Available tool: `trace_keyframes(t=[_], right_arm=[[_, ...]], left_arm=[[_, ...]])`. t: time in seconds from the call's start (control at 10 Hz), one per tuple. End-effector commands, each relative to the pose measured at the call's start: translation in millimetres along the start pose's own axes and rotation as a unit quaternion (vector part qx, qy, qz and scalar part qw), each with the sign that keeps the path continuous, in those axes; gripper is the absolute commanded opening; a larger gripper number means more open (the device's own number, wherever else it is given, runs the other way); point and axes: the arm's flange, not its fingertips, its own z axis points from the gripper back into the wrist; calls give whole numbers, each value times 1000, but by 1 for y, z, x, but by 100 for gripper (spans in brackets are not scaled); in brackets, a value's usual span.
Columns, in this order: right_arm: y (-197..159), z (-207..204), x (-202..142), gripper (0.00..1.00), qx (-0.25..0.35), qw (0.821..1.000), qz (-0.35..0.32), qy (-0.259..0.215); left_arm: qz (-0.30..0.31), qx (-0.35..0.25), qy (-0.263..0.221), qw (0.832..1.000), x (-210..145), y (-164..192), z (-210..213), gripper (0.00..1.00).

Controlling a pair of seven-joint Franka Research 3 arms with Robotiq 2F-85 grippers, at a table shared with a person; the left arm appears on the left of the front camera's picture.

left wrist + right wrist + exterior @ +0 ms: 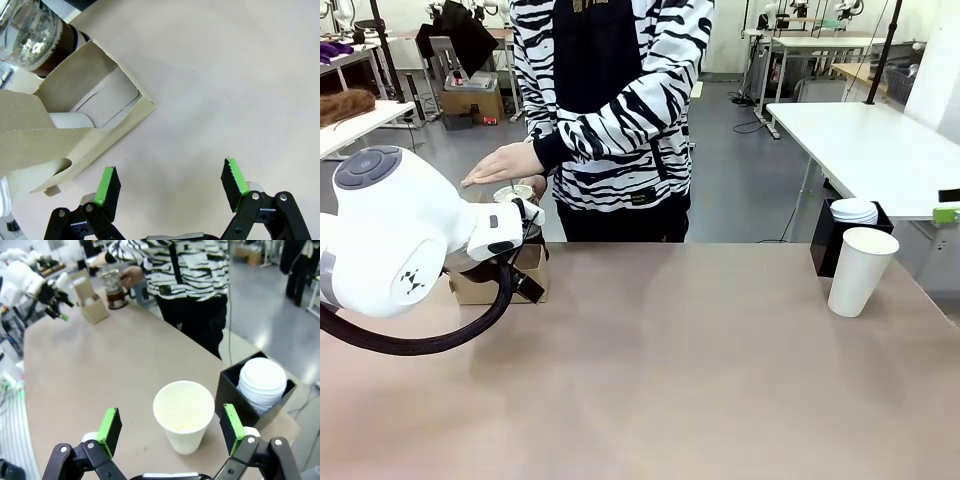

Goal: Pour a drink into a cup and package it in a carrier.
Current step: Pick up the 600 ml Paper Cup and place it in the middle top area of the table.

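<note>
Pouring hasn't started: paper cup (860, 272) empty at right, coffee carafe (116, 292) far left by the carrier (75, 75), left gripper (171, 170) and right gripper (170, 411) both splayed, empty.

1. All three views are bright and evenly lit, with white indoor light falling from overhead.
2. In the front view the table (700, 360) shows a broad, faint sheen and no harsh glare; the paper cup (860, 270) throws only a soft, pale shadow.
3. The left arm (390, 230) sits close to the lens, its white shell bright, with a darker shaded patch beneath it.
4. In the left wrist view the glass carafe (30, 35) sparkles with small highlights, and the inside of the cardboard carrier (90, 75) is in grey shade.
5. The right wrist view curves the table's edges with wide-angle distortion, and the far room looks soft.
</note>
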Motion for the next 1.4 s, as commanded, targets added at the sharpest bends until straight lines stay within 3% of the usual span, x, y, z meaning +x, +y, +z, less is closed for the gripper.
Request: trace_keyframes(t=[0.0, 0.3, 0.5, 1.3], right_arm=[[-40, 5, -41, 100, -4, 998, 0, -64], [-70, -11, -119, 100, 34, 987, 8, -154], [-70, -45, -153, 100, 52, 983, 9, -178], [-51, -99, -175, 100, 27, 983, 37, -177]], left_arm=[[0, -1, -1, 1000, 0, 0, 0, 100], [0, -1, -1, 1000, 0, 0, 0, 100], [0, -1, -1, 1000, 0, 0, 0, 100], [0, -1, -1, 1000, 0, 0, 0, 100]])
